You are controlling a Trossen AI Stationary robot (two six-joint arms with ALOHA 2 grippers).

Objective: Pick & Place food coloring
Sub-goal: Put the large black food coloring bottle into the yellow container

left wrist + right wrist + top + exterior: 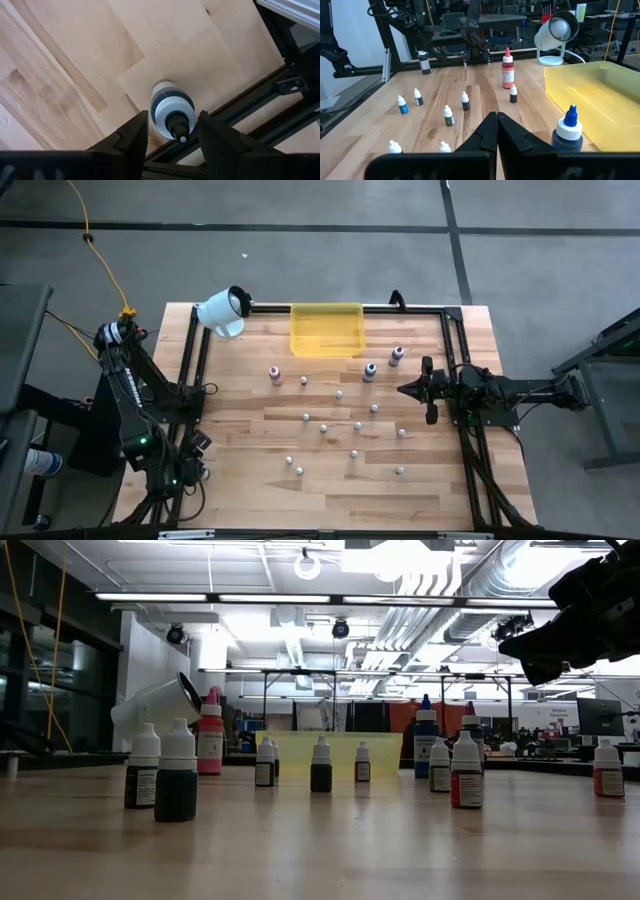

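Several tiny whitish dropper bottles [325, 428] stand upright, scattered over the wooden table. Taller colour-tipped ones with pink [275, 374], blue [370, 370] and purple [397, 356] bodies stand nearer the far edge. My left gripper [172, 117] is near the table's near-left corner [200, 448]. It points down over one white-capped bottle with a dark tip [172, 112]. This bottle is held, with one finger on either side. My right gripper [496, 125] is shut and holds nothing. It hovers at the table's right [405, 390], beside the blue bottle [567, 132].
A translucent yellow tray [326, 330] lies at the far edge. A white cylinder on a stand [225, 310] sits at the far-left corner. A black frame rail [240, 112] runs close beside the bottle in my left gripper. Bare wood lies along the near edge.
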